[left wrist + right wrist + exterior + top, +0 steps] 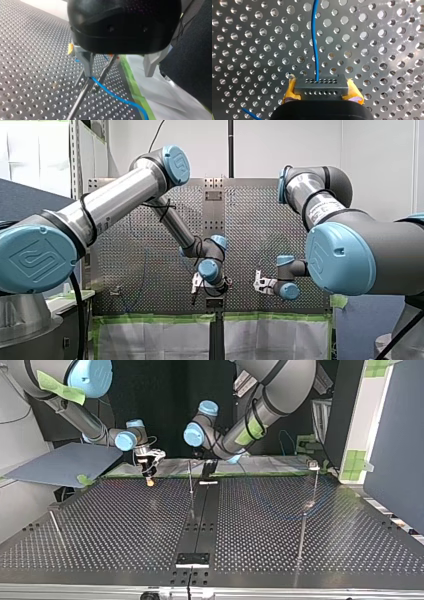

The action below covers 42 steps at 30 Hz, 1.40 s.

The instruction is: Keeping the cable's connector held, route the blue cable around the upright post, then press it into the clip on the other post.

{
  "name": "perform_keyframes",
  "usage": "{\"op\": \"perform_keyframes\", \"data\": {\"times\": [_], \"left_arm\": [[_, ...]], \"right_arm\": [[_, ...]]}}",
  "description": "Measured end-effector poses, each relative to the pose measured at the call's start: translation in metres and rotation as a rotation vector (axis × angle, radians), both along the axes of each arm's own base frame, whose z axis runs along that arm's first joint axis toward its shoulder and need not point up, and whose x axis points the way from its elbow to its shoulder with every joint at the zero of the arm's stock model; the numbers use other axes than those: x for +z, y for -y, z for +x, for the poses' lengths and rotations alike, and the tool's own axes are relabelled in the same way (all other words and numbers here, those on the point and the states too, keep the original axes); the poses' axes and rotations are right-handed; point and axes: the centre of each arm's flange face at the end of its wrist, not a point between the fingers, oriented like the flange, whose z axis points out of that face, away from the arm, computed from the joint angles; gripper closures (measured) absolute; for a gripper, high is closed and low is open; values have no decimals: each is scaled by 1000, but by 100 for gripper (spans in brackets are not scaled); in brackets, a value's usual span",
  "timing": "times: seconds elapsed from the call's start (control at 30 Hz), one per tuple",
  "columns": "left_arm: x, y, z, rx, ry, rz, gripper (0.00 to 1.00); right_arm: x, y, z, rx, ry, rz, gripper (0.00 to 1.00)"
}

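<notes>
my right end effector (pixel 322 91) pinches the connector (pixel 322 86) between yellow pads (pixel 289 91); the blue cable (pixel 314 37) runs straight ahead from it over the surface (pixel 374 50). my left end effector (pixel 118 73) is spread, one finger (pixel 86 63) tipped at the cable just beside the upright post (pixel 80 100), so it looks to be the nearer one.

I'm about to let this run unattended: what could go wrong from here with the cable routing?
1. My left gripper is open; the cable only lies against one finger beside the post, so it could slip off during routing.
2. That finger sits very close to the thin post and might knock or bend it.
3. My right gripper pinches the connector by its ends; a hard tug on the cable may twist it loose.
</notes>
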Motion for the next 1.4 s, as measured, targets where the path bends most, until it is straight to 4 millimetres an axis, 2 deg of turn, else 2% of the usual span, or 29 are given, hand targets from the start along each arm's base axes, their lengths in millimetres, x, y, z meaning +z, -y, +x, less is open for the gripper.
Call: {"op": "perform_keyframes", "data": {"times": [0.4, 0.77, 1.07, 1.4], "left_arm": [[1, 16, -12, 19, 38, -46, 1], [-13, 16, -31, 32, 56, -84, 1], [-10, 28, -39, 62, 116, -128, 1], [-6, 35, -40, 98, 161, -186, 1]], "right_arm": [[0, 1, -2, -2, 1, 1, 100], [0, 1, -3, -2, 1, 5, 100], [-1, 1, -3, -3, 0, 11, 100], [-1, 1, -4, -4, 0, 13, 100]]}}
